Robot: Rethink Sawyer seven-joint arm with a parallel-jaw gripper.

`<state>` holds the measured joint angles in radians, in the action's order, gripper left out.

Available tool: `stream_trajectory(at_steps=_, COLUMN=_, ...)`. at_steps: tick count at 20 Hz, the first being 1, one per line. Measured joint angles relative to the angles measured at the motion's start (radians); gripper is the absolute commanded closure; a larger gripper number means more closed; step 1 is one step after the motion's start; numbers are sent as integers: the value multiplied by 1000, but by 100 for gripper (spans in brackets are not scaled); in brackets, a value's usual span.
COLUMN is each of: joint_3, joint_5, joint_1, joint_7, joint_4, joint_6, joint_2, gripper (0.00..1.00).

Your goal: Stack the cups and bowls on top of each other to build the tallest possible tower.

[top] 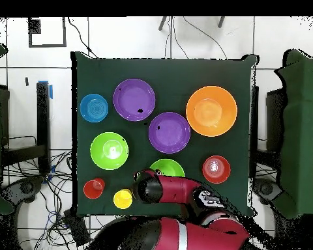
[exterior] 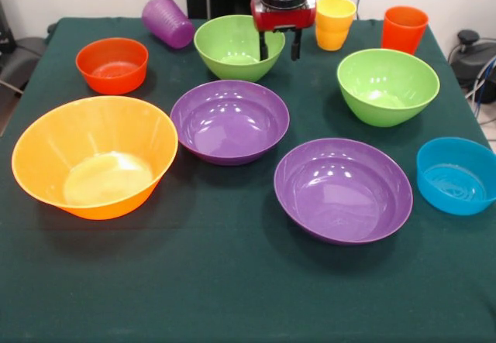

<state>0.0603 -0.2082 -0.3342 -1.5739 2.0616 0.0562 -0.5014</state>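
Observation:
My gripper (exterior: pixel 279 46) hangs open and empty at the table's far side, its fingers (exterior: pixel 263 46) by the right rim of a green bowl (exterior: pixel 236 46). All bowls stand apart and upright: a second green one (exterior: pixel 387 86), two purple ones (exterior: pixel 229 120) (exterior: pixel 343 189), a very large yellow-orange one (exterior: pixel 94 156), a small blue one (exterior: pixel 457 175) and a small red-orange one (exterior: pixel 113 64). A ribbed purple cup (exterior: pixel 167 20) lies on its side. Yellow-orange cups (exterior: pixel 335 22) stand nested, with an orange-red cup (exterior: pixel 404 29) beside them. No tower shows.
In the overhead view the red arm (top: pixel 178 192) covers part of the near green bowl (top: pixel 169 168) and hides the purple cup. The dark green cloth (exterior: pixel 232 281) covers the table. Cables and chairs lie around the table.

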Motion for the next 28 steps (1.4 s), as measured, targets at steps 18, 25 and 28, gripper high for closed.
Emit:
stream_trajectory(at_steps=18, joint_3=0, joint_5=0, joint_1=1, joint_7=0, joint_4=-12, joint_6=0, joint_2=0, gripper=0)
stream_trajectory(at_steps=25, joint_3=0, joint_5=0, joint_1=1, joint_7=0, joint_4=-15, joint_6=0, joint_2=0, gripper=0)
stream_trajectory(at_steps=28, joint_3=0, joint_5=0, joint_1=3, joint_7=0, joint_4=-17, joint_6=0, joint_2=0, gripper=0)
